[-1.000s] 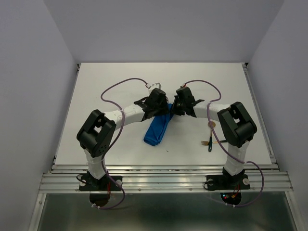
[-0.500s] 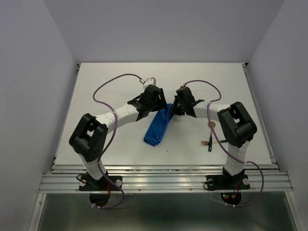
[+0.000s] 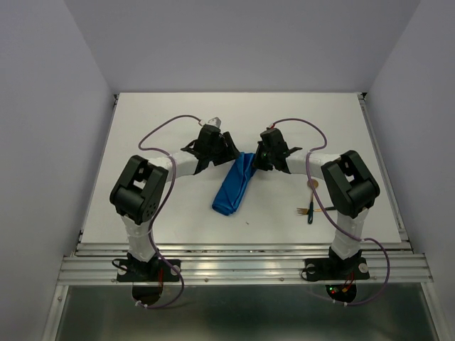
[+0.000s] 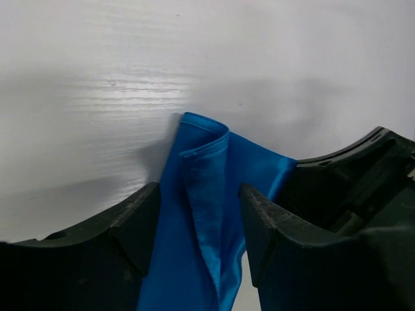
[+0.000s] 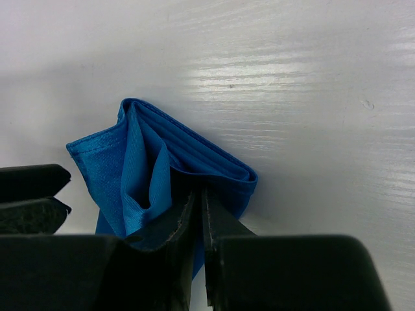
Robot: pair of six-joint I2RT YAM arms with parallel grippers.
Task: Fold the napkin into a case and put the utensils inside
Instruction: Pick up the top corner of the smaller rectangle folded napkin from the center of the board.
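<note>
While the right gripper [image 5: 200,197] is pinching one layer of cloth at the far end of the napkin [image 3: 233,187], its jaws are pressing almost together on that blue fabric, and the wrist view is showing the other layers gaping open just to the left of the pinch, like the mouth of a pouch. The napkin is lying on the white counter [image 3: 156,114] as a narrow folded strip. It is running at a slant, with its near end rounded and its far end tucked under the right gripper [image 3: 256,162]. The left gripper [image 3: 226,151] is hovering over the left side of the napkin's far end, opposite the right one. In its own wrist view the left gripper [image 4: 198,194] is holding its jaws well apart with the napkin [image 4: 204,194] passing below and between them. A rolled hem is showing along the middle of the napkin, and whether the fingers [image 4: 133,223] are touching the cloth I cannot tell. Well apart from the napkin, off to the right of its near end, the spoon [image 3: 311,183] and the fork [image 3: 303,211] are lying close together on the counter, gold heads and dark handles beside the right arm.
</note>
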